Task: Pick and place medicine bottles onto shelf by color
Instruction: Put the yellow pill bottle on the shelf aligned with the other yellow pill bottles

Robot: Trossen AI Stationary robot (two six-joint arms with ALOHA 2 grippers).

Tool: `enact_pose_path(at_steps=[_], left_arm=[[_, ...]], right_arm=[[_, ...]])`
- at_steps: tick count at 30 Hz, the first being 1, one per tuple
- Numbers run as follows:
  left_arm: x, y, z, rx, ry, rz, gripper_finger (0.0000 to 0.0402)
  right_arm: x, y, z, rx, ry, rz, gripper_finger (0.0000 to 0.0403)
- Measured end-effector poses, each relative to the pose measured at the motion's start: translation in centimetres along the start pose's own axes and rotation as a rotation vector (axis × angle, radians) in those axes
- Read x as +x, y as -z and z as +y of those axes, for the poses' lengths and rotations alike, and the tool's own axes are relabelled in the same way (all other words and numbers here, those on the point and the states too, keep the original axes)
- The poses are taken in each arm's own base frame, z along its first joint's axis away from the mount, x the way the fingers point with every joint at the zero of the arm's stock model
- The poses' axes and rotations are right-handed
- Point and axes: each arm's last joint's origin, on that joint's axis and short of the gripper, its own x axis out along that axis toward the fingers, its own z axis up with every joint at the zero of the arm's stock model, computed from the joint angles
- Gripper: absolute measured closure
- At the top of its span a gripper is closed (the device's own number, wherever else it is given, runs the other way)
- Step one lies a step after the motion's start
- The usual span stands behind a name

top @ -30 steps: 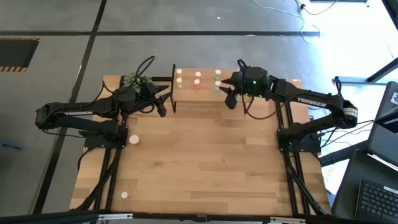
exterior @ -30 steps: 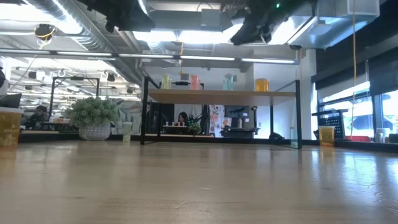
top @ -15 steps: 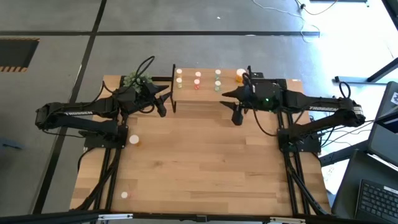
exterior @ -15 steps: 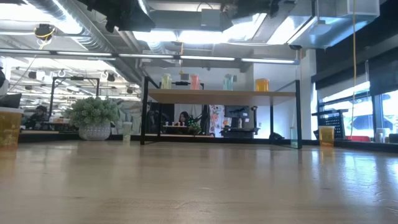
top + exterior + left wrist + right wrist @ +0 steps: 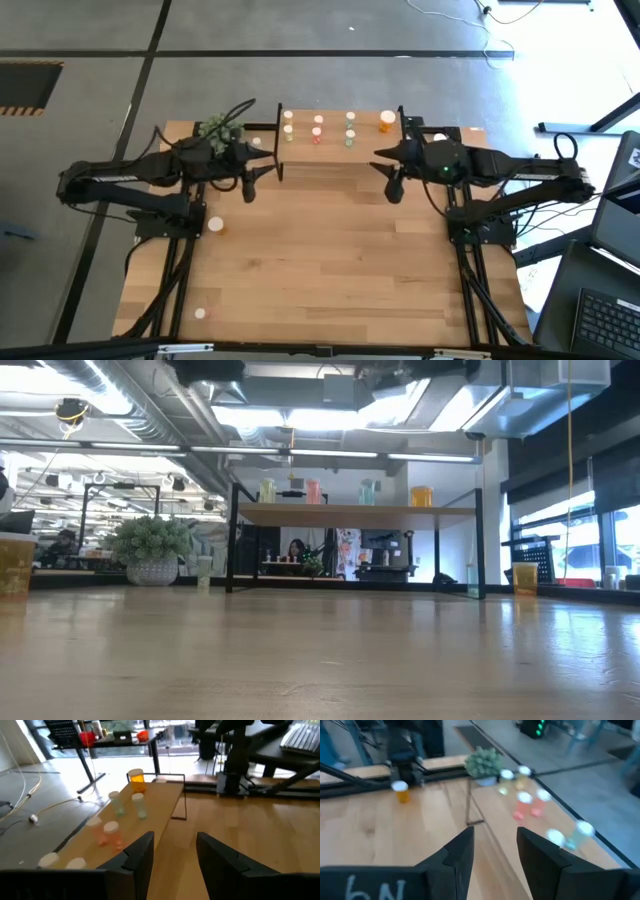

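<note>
The shelf (image 5: 330, 152) stands at the table's far edge on thin black legs. Medicine bottles stand upright on its top in colour groups: yellowish (image 5: 288, 124), pink (image 5: 318, 128), green (image 5: 350, 126) and one larger orange bottle (image 5: 386, 122). In the low view they show as a row (image 5: 313, 491) on the board (image 5: 355, 512). My left gripper (image 5: 249, 186) hovers open just off the shelf's left end and holds nothing. My right gripper (image 5: 393, 185) hovers open off the shelf's right end, on its near side, and is also empty. Each wrist view shows only bare table and shelf (image 5: 150, 815) between the fingers.
An orange bottle with a white cap (image 5: 214, 226) stands on the table near the left arm's base. A small pale bottle (image 5: 201, 313) stands near the front left corner. A green plant ball in a pot (image 5: 218, 128) sits left of the shelf. The table's middle (image 5: 330, 260) is bare wood.
My right gripper has drawn back from over the shelf's right end, toward the table's near and right edges. The orange bottle stays on the shelf. My left gripper has drawn back a little from the shelf's left end and turned.
</note>
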Motion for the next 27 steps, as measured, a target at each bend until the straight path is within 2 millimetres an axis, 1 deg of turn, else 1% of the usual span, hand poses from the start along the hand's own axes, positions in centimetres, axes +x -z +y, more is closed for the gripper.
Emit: enact_pose_path(at_steps=[5,9,11,13,18,22,27], left_arm=[[-1.6,-2.3,0.2,-0.029,-0.068,0.135,0.0260],[-2.5,-3.2,0.4,-0.112,-0.092,0.227,0.0260],[-2.8,-2.8,0.1,-0.140,-0.083,0.295,0.0260],[-2.9,-2.4,-0.2,-0.211,-0.081,0.347,0.0260],[-3.0,-1.0,-0.3,-0.379,-0.172,0.477,0.0260],[-2.1,-0.3,0.0,-0.492,-0.280,0.520,0.0260],[-0.6,0.3,1.3,-0.578,-0.354,0.575,0.0260]], right_arm=[[-1.3,0.8,-0.9,0.040,0.113,0.066,0.0251],[-2.2,1.2,-1.4,0.097,0.123,0.088,0.0251],[-2.4,1.4,-1.5,0.091,0.100,0.110,0.0251],[-2.5,1.4,-1.5,0.079,0.080,0.120,0.0251],[-2.5,1.4,-1.5,0.071,0.078,0.120,0.0251],[-2.5,1.4,-1.5,0.071,0.077,0.119,0.0251],[-2.5,1.4,-1.4,0.072,0.076,0.118,0.0251]])
